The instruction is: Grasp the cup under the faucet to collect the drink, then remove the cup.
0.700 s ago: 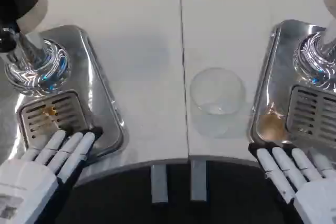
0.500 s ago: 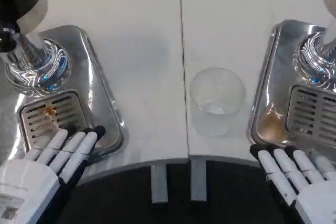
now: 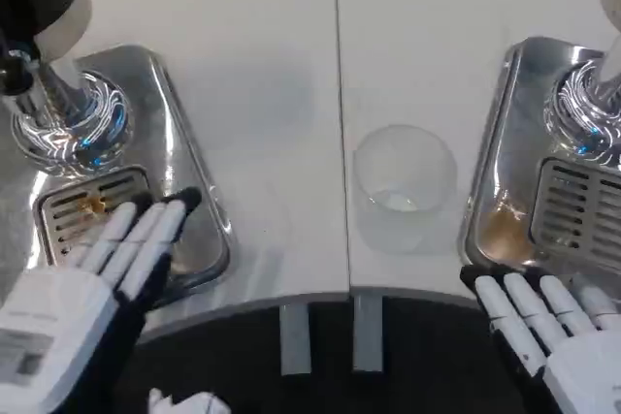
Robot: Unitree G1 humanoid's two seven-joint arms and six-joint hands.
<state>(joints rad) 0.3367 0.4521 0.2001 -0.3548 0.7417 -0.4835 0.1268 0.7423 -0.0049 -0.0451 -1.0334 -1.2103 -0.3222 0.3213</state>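
- Head view: a clear cup (image 3: 404,188) stands upright on the white counter (image 3: 262,65), near the front edge and a little right of the seam that runs down the middle; it looks nearly empty, with only a pale trace at the bottom.
- Left hand (image 3: 92,283) hangs at the front-left of the counter, fingers straight and slightly apart, holding nothing; its fingertips lie over the front part of the left steel drip tray (image 3: 184,157), beside the slotted grate (image 3: 82,215). The cup sits well apart from it, off to the right.
- Right hand (image 3: 558,336) hovers at the front-right edge, fingers extended and spread, empty; its fingertips are near the front rim of the right steel drip tray (image 3: 505,143). The cup stands near it, further back and to the left, not touching.
- Left faucet base (image 3: 68,123), shiny and round, sits at the back of the left tray; the right faucet base (image 3: 587,113) sits on the right tray.
- The cup rests between the two trays, under neither faucet, just beside the right tray's left rim.
- A brownish puddle (image 3: 500,230) lies in the right tray's front-left corner.
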